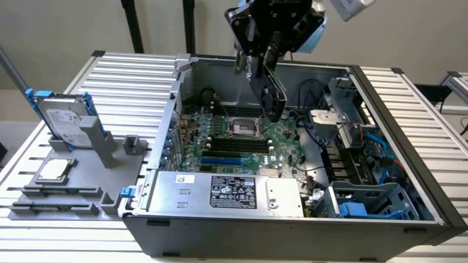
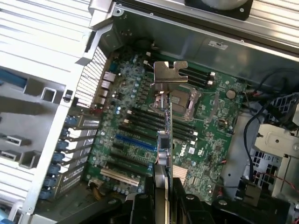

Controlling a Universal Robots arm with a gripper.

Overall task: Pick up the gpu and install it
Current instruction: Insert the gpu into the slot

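The arm enters from the top of the exterior view, wrist turned downward and slightly tilted. The gripper [image 1: 257, 61] is held high, in the air. Its fingers [image 2: 140, 207] stand partly closed, one on each flat face of the gpu [image 1: 270, 90], clamping its upper end. The card hangs below them, edge-on in the wrist view.

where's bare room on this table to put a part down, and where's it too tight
Bare slats lie beyond the hard drive, up to the case, and more run along the case on the exterior view's right. Crowded: the grey fixture, and the motherboard under the gpu held in the tool.
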